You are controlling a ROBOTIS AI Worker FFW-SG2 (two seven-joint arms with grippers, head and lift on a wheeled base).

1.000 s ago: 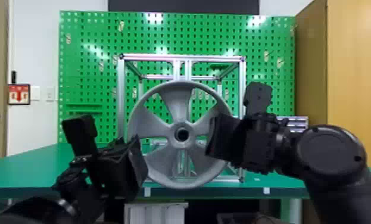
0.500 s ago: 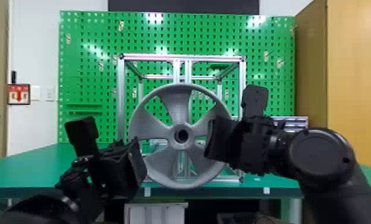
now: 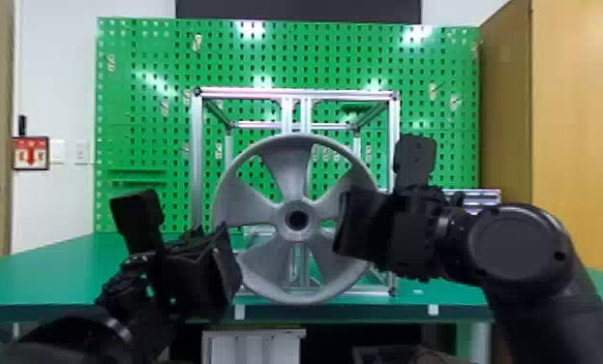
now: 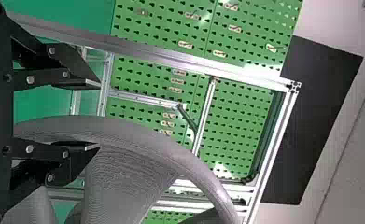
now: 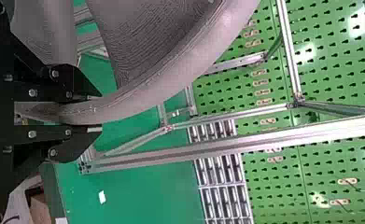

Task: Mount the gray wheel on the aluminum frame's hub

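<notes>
One black right gripper [image 5: 100,113] is gripping gray five-spoked wheel [image 3: 286,174] between its fingers; black left gripper [image 4: 97,115] is gaping beside rim [image 4: 161,148]; silver aluminum frame [image 3: 196,159] standing beyond. Centring bore [image 3: 296,219] first, then pushing straight.

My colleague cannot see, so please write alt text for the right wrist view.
The robot's right hand holds the gray wheel by its rim, one finger on each side. Behind are the aluminum frame, a green table and a green pegboard.
</notes>
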